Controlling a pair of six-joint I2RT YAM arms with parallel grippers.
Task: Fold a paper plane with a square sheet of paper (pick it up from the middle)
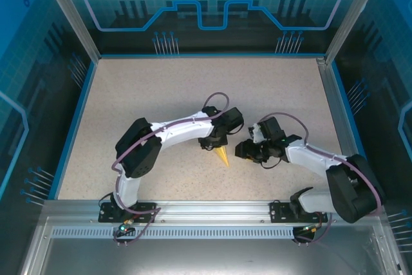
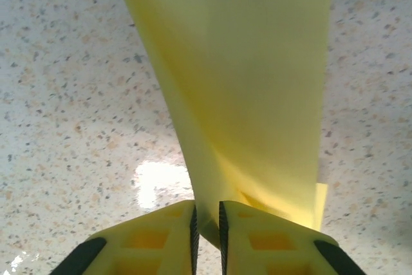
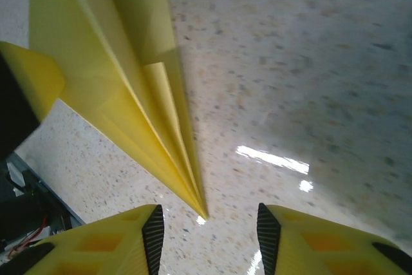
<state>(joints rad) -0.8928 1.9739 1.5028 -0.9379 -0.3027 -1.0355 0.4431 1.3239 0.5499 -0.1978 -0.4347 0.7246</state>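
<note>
Top view: both arms bow inward over the counter (image 1: pixel 161 88), the left pincer (image 1: pixel 215 144) at 11 o'clock and the right pincer (image 1: pixel 244 151) at 3 o'clock of the folded square sheet of paper (image 1: pixel 223 156).
Left wrist: the left pincer (image 2: pixel 206 233) is closing on the sheet's bottom edge.
Right wrist: the right pincer (image 3: pixel 206 227) is spread, with the sheet's tip pointing to 6 o'clock between its fingers.

High rear view over whole table (image 1: pixel 193 88); two close downward wrist views, paper (image 1: pixel 223 155) common to all.

square sheet of paper (image 1: pixel 223 156): pale yellow, folded to a narrow layered dart, centre of top frame, tip pointing lower right.
</note>
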